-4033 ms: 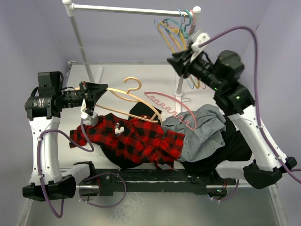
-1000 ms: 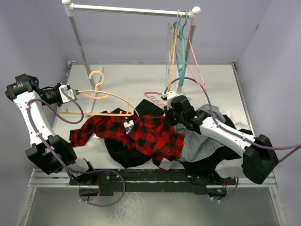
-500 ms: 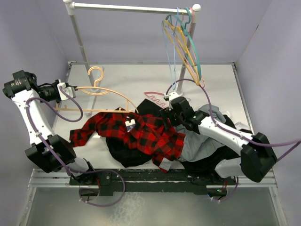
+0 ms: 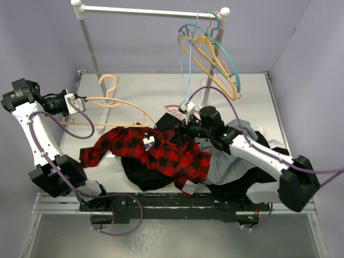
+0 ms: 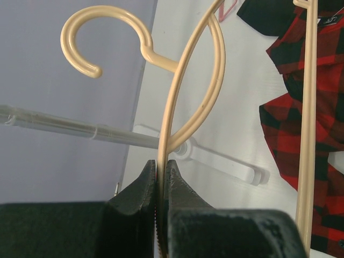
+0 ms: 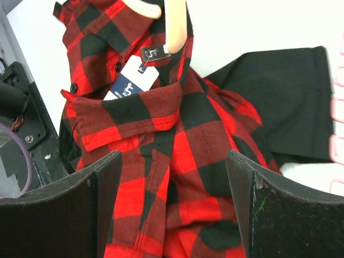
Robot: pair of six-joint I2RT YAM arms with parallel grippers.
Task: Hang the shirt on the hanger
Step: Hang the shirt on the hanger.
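Red-and-black buffalo-plaid flannel shirt [image 4: 161, 156], crumpled on the white table [image 4: 134, 88] at lower centre of the top view, one sleeve out to the left. Near the collar, a white-and-navy paper hang tag [image 6: 129, 81] with a small white logo, lettering too small to read. Just above it, a small black tag [image 6: 153, 52] with a white mark, also unreadable.

Pale tan triangular clothes hanger [image 4: 121, 101] to the upper left of the shirt, hook toward the top of the frame, right tip resting on the plaid by the collar. Left gripper [image 5: 160, 167] clenched on the hanger's thin frame at its left end, near the left edge of the top view. Right gripper [image 6: 172, 183] spread wide, low over the plaid at centre, grasping nothing; touching or not, cannot tell.

Plain black garment [image 4: 142, 174] under the shirt's lower edge. Plain grey garment [image 4: 228, 161] just to the right. Pink hanger with a wavy bar [image 4: 173, 107] flat beyond the right gripper. White rail [image 4: 150, 11] across the top, with teal, yellow and pink hangers [image 4: 215, 59] hanging tilted at upper right.
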